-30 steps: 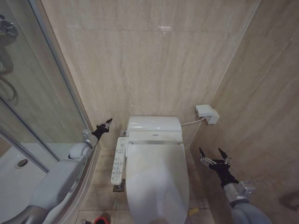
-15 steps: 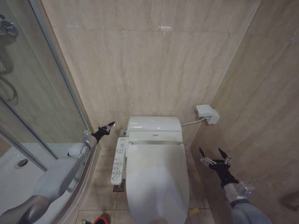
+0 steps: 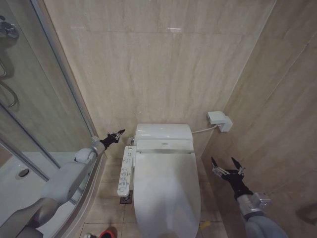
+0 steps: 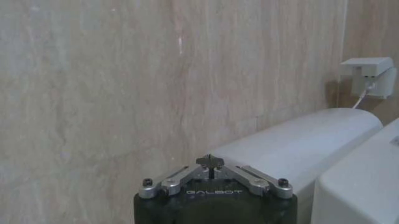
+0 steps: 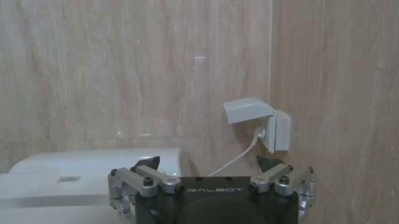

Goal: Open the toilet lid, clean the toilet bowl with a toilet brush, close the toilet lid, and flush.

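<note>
- Toilet lid point(image 3: 167, 191): down over the toilet bowl point(image 3: 195, 218), lower centre of the head view; glossy white, with nothing resting on it.
- Side panel of buttons point(image 3: 127, 171): fixed along the lid's left edge, running down the frame.
- Tank point(image 3: 163, 132): directly above the lid, against the tiled wall.
- Left gripper point(image 3: 118, 135): centre-left of the head view, just beside the tank's upper left corner; whether it touches cannot be told. Fingers drawn together to a point, holding nothing.
- Right gripper point(image 3: 227, 166): lower right of the head view, well apart from the lid, near the right-hand wall. Fingers spread wide, holding nothing.
- Wall socket box point(image 3: 219, 120): on the wall right of the tank, cable running toward the tank.
- Small red object point(image 3: 106, 233): floor at bottom edge, left of the bowl; too cut off to identify.
</note>
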